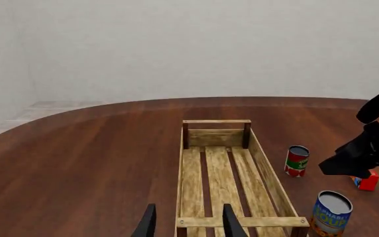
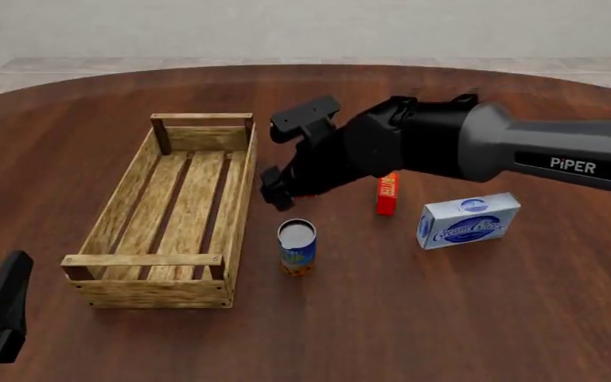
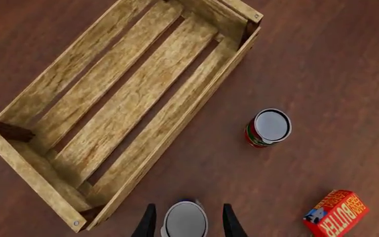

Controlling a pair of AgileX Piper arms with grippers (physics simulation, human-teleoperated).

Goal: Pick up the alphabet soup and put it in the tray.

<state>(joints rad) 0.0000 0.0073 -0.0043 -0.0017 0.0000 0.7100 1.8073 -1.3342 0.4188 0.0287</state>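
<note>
Right arm above the alphabet soup; tray unloaded.

On the bench (image 2: 476, 318), the tray (image 2: 104, 219) lies at 9 o'clock of the alphabet soup (image 2: 297, 247), just beside it. The right gripper (image 3: 184, 222) has its fingers (image 3: 147, 222) spread wide, straddling the can top without contact. The left gripper (image 1: 188, 222) fingers are spread wide, holding nothing.

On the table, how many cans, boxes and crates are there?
Cans: 2, the alphabet soup and a small red-and-green can
Boxes: 2, a blue-and-white box and a red butter box
Crates: 1, the tray
Total: 5
</note>
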